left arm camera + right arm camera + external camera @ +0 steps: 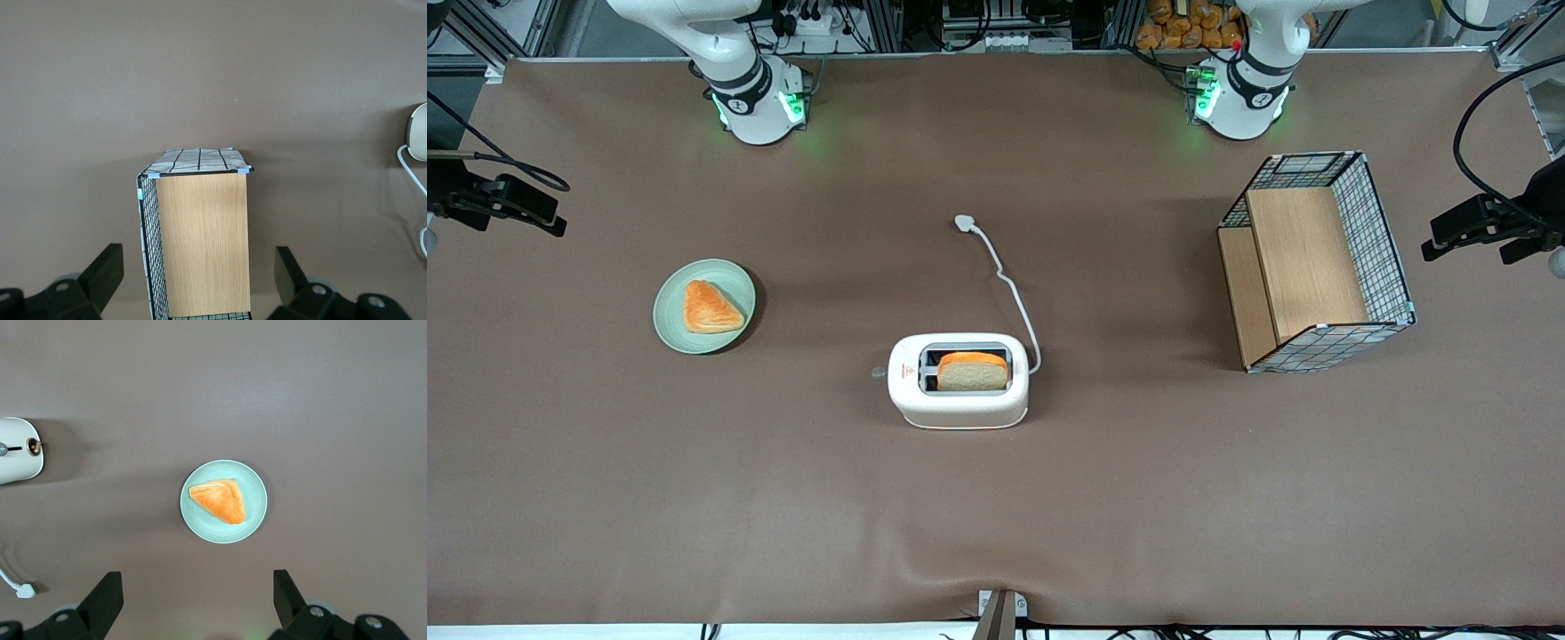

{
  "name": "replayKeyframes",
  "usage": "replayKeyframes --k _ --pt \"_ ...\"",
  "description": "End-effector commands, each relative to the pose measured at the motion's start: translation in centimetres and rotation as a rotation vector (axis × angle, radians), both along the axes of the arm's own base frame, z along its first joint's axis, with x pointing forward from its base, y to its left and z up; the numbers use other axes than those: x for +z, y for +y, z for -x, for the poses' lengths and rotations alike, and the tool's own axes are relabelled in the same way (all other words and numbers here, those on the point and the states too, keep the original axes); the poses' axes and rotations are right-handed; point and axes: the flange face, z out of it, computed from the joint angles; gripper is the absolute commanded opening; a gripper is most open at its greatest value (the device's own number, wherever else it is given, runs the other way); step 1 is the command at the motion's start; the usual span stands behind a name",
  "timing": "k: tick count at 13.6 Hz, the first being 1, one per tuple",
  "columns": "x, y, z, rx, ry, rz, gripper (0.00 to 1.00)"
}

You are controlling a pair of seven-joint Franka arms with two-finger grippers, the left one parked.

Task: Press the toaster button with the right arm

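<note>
The white toaster [959,404] stands mid-table with a bread slice [972,371] in one slot. Its pale grey button [879,373] juts from the narrow end that faces the working arm's end of the table. The right arm's base [756,98] shows in the front view, and the gripper is at the left edge of that view. In the right wrist view my gripper [197,603] is open and empty, high above the table near the green plate [253,520]. The toaster's narrow end [17,463] shows there, well apart from the fingers [107,597].
The green plate [671,324] with a pastry [710,308] lies toward the working arm's end. The white cord [1009,284] runs from the toaster to a plug [964,222] farther from the front camera. A wire-and-wood basket [1316,262] stands toward the parked arm's end.
</note>
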Motion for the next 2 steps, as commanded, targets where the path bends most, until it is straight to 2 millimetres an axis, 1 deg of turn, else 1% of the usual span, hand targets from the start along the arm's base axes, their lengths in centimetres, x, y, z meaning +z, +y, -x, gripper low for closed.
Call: replayKeyframes --k 1,2 --pt "0.62 -0.25 0.21 -0.008 -0.01 0.013 1.0" --pt "0.61 -0.25 0.23 -0.008 -0.008 0.013 1.0"
